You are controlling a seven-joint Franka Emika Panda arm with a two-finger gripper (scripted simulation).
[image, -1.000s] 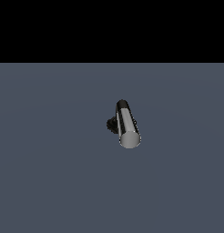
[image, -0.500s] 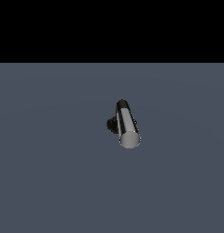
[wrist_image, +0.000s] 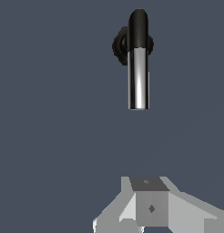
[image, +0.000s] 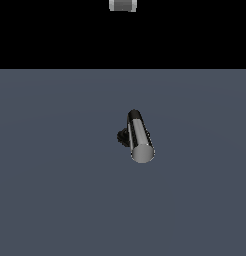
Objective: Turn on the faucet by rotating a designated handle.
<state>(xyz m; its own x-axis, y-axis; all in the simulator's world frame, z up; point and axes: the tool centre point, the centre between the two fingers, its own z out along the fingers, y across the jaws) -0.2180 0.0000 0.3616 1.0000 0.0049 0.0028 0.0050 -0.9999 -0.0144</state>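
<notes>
**Closing in on the handle**

We see the faucet (image: 126, 136) mid-floor, its handle (wrist_image: 138, 78) well apart from our gripper (wrist_image: 150, 207); whether the jaws are apart, we cannot tell. We should descend beside the bar's free end, then push sideways.

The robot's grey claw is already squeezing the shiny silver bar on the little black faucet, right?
Not quite. In the wrist view the grey gripper is apart from the shiny silver handle bar of the black faucet, with bare floor between them. It is not touching it.
</notes>
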